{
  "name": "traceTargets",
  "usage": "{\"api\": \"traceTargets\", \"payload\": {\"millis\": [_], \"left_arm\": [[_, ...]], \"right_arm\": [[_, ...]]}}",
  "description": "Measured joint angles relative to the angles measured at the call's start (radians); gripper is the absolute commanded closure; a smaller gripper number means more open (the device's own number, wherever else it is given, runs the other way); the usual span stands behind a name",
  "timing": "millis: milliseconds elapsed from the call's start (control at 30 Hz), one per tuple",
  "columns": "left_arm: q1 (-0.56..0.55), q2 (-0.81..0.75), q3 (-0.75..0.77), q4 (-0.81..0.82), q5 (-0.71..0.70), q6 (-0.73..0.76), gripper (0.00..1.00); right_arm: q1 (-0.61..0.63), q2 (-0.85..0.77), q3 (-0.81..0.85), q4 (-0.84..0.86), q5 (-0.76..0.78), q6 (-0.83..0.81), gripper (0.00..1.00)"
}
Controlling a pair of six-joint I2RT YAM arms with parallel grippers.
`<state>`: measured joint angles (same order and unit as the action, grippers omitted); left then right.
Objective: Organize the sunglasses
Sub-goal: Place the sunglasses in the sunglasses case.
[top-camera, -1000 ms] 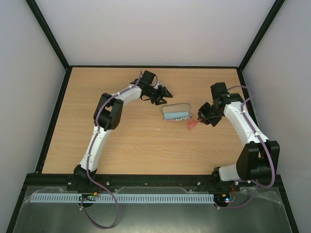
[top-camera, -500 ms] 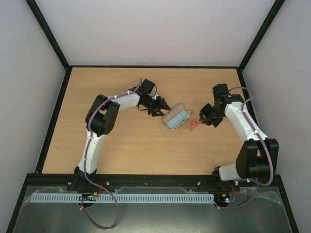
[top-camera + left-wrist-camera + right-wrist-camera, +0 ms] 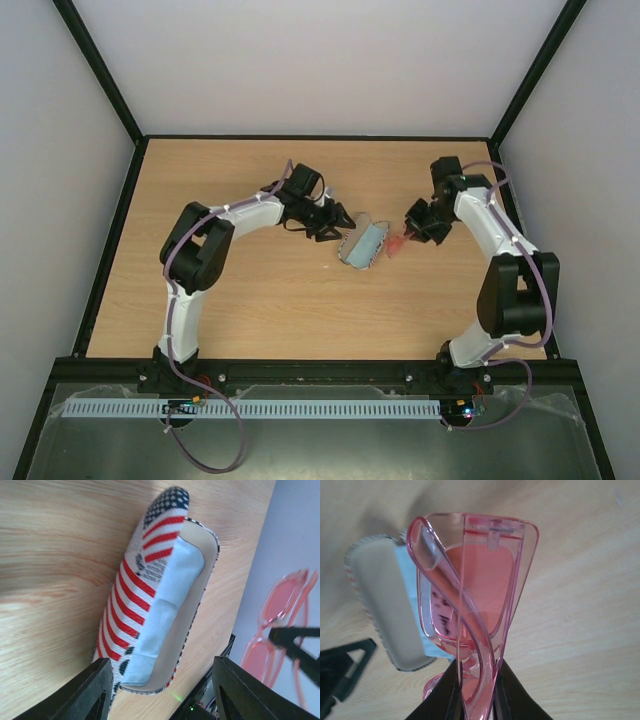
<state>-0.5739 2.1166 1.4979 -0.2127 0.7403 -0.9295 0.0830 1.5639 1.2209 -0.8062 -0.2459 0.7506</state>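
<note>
The sunglasses (image 3: pixel 475 595), a folded pink-red translucent frame, are pinched in my right gripper (image 3: pixel 476 677) and held just right of the case; they also show in the top view (image 3: pixel 397 244) and in the left wrist view (image 3: pixel 280 615). The flag-patterned case (image 3: pixel 364 245) lies open on the table with the light blue cloth (image 3: pixel 165 615) inside. My left gripper (image 3: pixel 340 220) is open, its fingers (image 3: pixel 95 690) either side of the case's near end (image 3: pixel 145 680), close to it. My right gripper (image 3: pixel 412 226) is shut on the sunglasses.
The wooden table (image 3: pixel 250 290) is walled by black frame rails (image 3: pixel 110 240) left, right and back. The case's open lid (image 3: pixel 385 605) lies left of the sunglasses in the right wrist view.
The left gripper has turned the case from lying crosswise to a diagonal. The right gripper has carried the sunglasses up and left, closer to the case.
</note>
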Motion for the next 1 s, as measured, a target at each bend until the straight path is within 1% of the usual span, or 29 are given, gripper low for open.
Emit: {"api": "traceTargets", "payload": {"millis": [133,233,367,467,600,800,1000], "left_arm": [[-0.008,-0.023,-0.008,-0.002,-0.002,0.001,0.43],[0.007,-0.049,-0.024,-0.003,-0.005,0.002,0.43],[0.048,-0.103,-0.042,-0.035,-0.018,0.014,0.43],[0.082,-0.145,-0.042,-0.077,-0.028,0.036,0.42],[0.113,-0.179,-0.042,-0.122,-0.038,0.071,0.42],[0.112,-0.180,-0.055,-0.156,-0.041,0.097,0.43],[0.108,-0.179,-0.057,-0.168,-0.042,0.108,0.43]], "right_arm": [[0.041,0.105,0.179,-0.030,0.013,-0.043,0.99],[0.117,0.198,0.325,-0.064,0.040,-0.079,0.99],[0.209,0.296,0.439,-0.132,0.088,-0.120,0.99],[0.256,0.339,0.460,-0.176,0.119,-0.133,0.99],[0.274,0.369,0.467,-0.220,0.147,-0.138,0.99],[0.298,0.415,0.472,-0.232,0.177,-0.142,0.99],[0.306,0.425,0.466,-0.232,0.197,-0.150,0.98]]}}
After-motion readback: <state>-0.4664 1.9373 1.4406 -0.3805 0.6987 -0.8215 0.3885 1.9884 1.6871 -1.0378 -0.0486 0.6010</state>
